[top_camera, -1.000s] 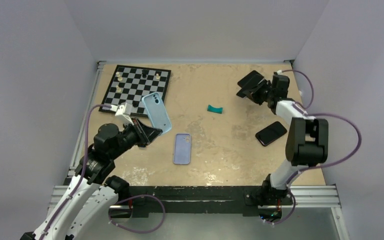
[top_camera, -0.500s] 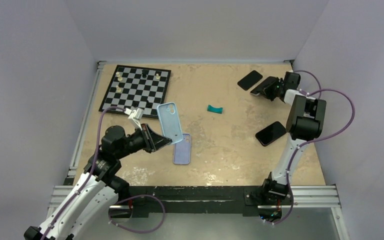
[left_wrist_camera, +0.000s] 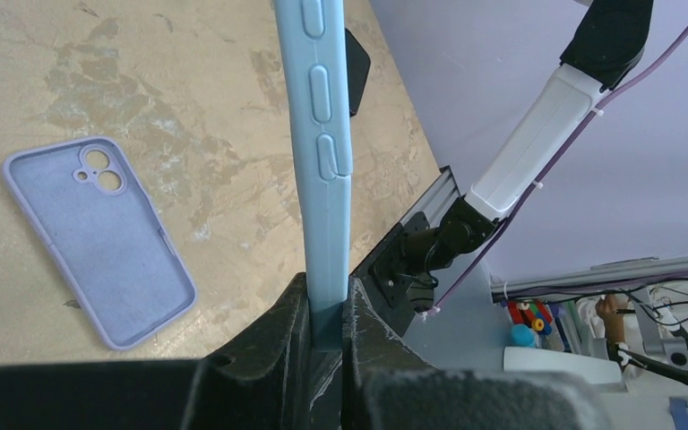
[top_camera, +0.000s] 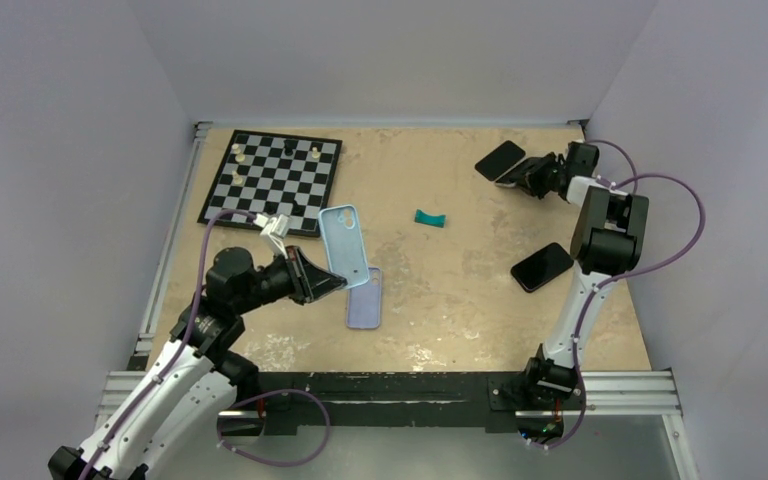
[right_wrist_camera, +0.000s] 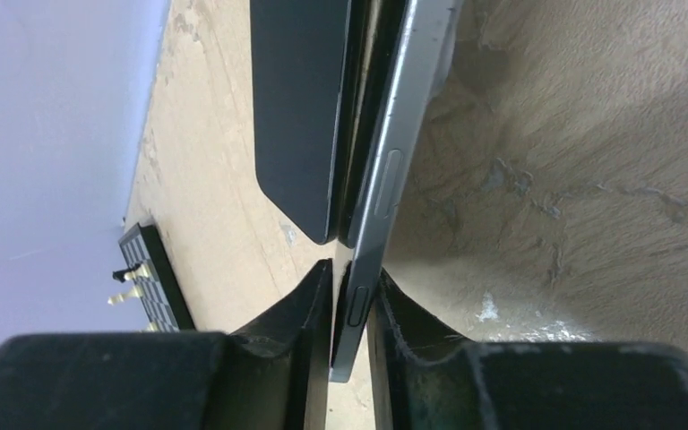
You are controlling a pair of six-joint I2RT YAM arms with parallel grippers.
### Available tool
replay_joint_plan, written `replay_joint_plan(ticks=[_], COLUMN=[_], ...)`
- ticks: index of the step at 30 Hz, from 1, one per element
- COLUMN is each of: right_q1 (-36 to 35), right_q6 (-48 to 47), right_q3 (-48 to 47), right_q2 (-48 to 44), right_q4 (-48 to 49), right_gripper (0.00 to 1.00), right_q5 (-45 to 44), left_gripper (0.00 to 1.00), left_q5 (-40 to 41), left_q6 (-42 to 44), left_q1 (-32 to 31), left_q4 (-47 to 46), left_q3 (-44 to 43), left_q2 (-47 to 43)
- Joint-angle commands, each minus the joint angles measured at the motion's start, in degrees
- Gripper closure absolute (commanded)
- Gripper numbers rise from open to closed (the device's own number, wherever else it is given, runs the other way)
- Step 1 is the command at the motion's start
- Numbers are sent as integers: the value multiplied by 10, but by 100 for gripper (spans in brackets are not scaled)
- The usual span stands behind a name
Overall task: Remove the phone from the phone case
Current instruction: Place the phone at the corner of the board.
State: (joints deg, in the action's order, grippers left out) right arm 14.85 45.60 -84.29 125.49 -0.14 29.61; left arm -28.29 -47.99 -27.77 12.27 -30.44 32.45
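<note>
My left gripper is shut on the bottom edge of a light blue phone case and holds it upright above the table. In the left wrist view the case shows edge-on between the jaws of the gripper. My right gripper at the back right is opening around a dark phone, on edge and low over the table. In the right wrist view the phone stands between the jaws of the gripper.
An empty lavender case lies below the blue case. A black phone lies beside the dark phone; another lies at the right. A teal piece sits mid-table. A chessboard is at the back left.
My left gripper carried the blue case right and nearer, over the lavender case. My right arm folded back toward the right wall, the dark phone now beside the black phone.
</note>
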Motion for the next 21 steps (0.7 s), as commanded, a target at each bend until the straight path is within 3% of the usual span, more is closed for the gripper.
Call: replay_joint_plan(ticks=[1, 3, 5, 6, 11, 17, 21], right_q1=[5, 6, 5, 6, 6, 3, -64], right_q6=[6, -3, -19, -29, -97, -129, -147], right_q3=[-19, -18, -8, -3, 32, 182, 270], right_q2=[9, 5, -9, -19, -85, -226, -351], right_q4=[20, 16, 10, 5, -53, -45, -19], right_gripper=[71, 57, 33, 27, 20, 16, 15], right_q5=[10, 14, 7, 2, -59, -112, -97], left_gripper=[100, 100, 100, 100, 100, 100, 100], left_q5=[-17, -22, -29, -34, -54, -56, -34], left_q6=[0, -3, -9, -13, -46, -73, -78], left_q1=[1, 1, 1, 1, -1, -25, -61], left_q4=[-31, -35, -48, -56, -113, -194, -228], left_q3=[-33, -33, -27, -24, 1, 7, 6], left_q2=[6, 7, 10, 15, 46, 108, 174])
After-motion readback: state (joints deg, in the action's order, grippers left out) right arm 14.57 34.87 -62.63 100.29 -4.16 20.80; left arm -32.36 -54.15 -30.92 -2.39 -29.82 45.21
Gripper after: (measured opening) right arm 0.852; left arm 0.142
